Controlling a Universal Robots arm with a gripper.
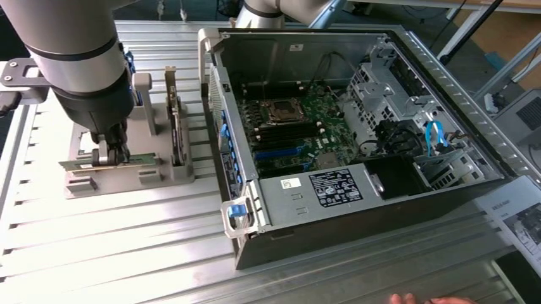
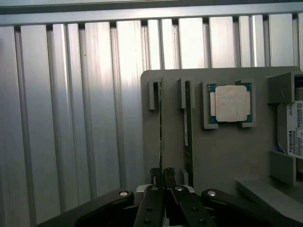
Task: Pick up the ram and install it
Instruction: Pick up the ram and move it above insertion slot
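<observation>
The ram (image 1: 135, 160) is a thin green stick standing on edge in a slot of the grey holder (image 1: 127, 183), to the exterior view's left of the computer case. My gripper (image 1: 110, 155) reaches straight down onto it, shut on the ram's upper edge. In the wrist view the two dark fingers (image 2: 152, 189) meet on the narrow edge of the ram (image 2: 161, 132), which runs away along the holder (image 2: 227, 156). Whether the stick has risen out of its slot, I cannot tell.
The open computer case (image 1: 439, 82) shows its motherboard (image 1: 292, 130) with dark memory slots beside the processor socket. On the holder sit a second thin board (image 2: 188, 132), a square silver processor (image 2: 231, 103) and a taller dark card (image 1: 175, 126). A hand (image 1: 422, 299) rests at the front edge.
</observation>
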